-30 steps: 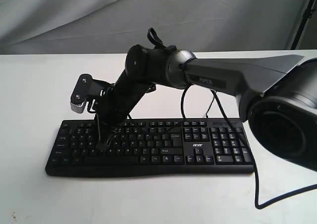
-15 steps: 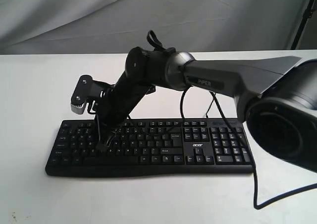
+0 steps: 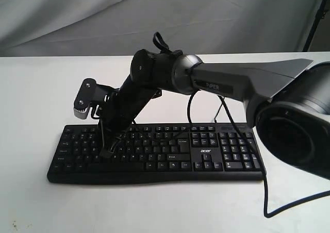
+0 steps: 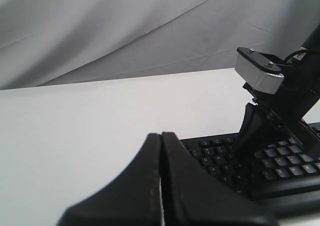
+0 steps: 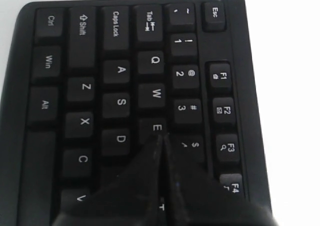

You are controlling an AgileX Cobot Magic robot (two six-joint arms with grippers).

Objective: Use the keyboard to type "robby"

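The black keyboard (image 3: 206, 150) with its white "acer" logo lies across the white table. My right gripper (image 3: 105, 151) reaches across to its left half, pointing down, shut, with its tip at the letter keys. In the right wrist view the shut right gripper (image 5: 161, 137) ends at the edge of the E key (image 5: 156, 128) and hides the key beside it; the keyboard (image 5: 120, 71) fills most of the frame. My left gripper (image 4: 161, 135) is shut on nothing, above the table off the keyboard's (image 4: 220, 156) left end. It does not show in the exterior view.
A thin black cable (image 3: 268, 192) runs over the keyboard's right end onto the table (image 3: 31, 202). The right arm (image 3: 237, 83) spans above the keyboard's middle; its wrist camera (image 4: 259, 75) shows in the left wrist view. A grey cloth (image 3: 77, 16) hangs behind.
The right gripper's tip has shifted only very slightly over the same left letter keys. The keyboard has not moved.
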